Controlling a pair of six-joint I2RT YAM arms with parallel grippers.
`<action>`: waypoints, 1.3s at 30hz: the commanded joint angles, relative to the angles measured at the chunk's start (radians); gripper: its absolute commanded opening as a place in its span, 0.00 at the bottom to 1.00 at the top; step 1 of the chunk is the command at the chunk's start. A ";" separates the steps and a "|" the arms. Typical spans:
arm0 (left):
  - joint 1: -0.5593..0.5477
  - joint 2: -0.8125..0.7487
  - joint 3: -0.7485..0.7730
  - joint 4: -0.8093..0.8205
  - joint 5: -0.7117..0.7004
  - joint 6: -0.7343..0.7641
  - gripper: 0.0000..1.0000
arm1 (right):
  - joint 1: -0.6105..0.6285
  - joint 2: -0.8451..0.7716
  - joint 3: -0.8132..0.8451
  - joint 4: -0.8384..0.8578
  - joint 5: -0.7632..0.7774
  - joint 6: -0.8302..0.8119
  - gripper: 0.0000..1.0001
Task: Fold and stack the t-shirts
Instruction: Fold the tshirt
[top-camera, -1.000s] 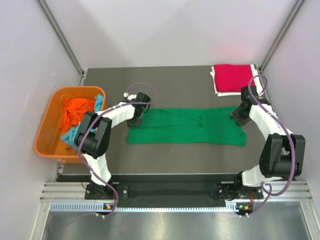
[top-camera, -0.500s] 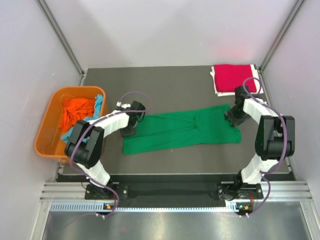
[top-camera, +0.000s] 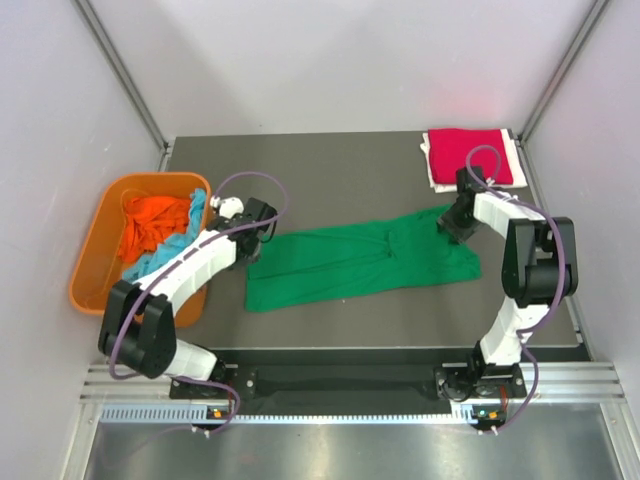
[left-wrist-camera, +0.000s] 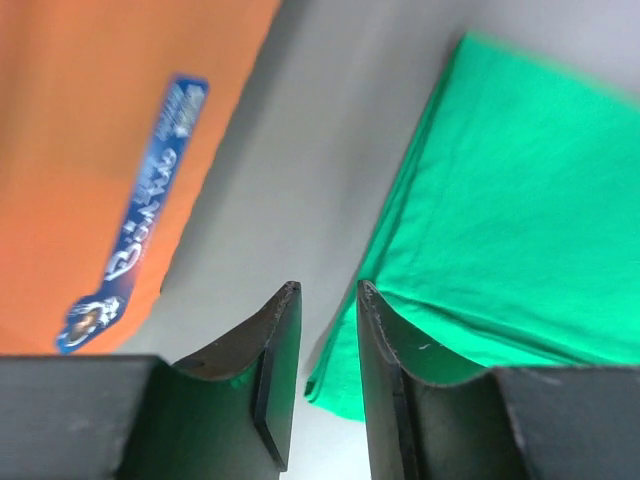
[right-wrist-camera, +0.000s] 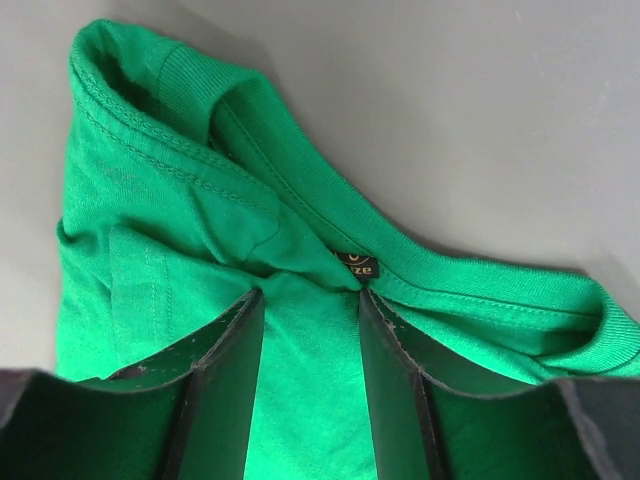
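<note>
A bright green t-shirt (top-camera: 360, 262), folded into a long strip, lies slanted across the middle of the table. My left gripper (top-camera: 260, 240) hovers at the strip's left end, jaws slightly apart and empty. In the left wrist view (left-wrist-camera: 323, 288) the green hem (left-wrist-camera: 520, 200) lies beside and under its right finger. My right gripper (top-camera: 450, 222) is at the collar end. In the right wrist view (right-wrist-camera: 308, 292) it is part open over bunched green cloth (right-wrist-camera: 160, 200) just below the neck label. A folded crimson red t-shirt (top-camera: 468, 157) lies at the back right. Orange (top-camera: 155, 225) and light blue (top-camera: 196, 212) t-shirts lie crumpled in the tub.
The rigid orange tub (top-camera: 90, 270) stands at the table's left edge, close to my left arm, and its labelled wall fills the left of the left wrist view (left-wrist-camera: 90, 150). A white sheet (top-camera: 432, 176) lies under the red shirt. Walls enclose the table.
The green shirt has turned: its left end swung toward the near edge and its collar end moved back. My right gripper went back-left with the collar, and my left gripper drew left, off the cloth.
</note>
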 joint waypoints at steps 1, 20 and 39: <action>-0.001 -0.076 0.072 -0.024 -0.052 0.009 0.35 | 0.013 0.028 0.030 0.100 0.001 -0.033 0.43; -0.003 0.122 0.139 0.218 0.493 0.275 0.39 | 0.079 0.259 0.262 0.160 -0.085 -0.114 0.42; -0.001 0.185 -0.126 0.113 0.250 -0.015 0.39 | 0.227 0.522 0.618 0.131 -0.129 -0.078 0.42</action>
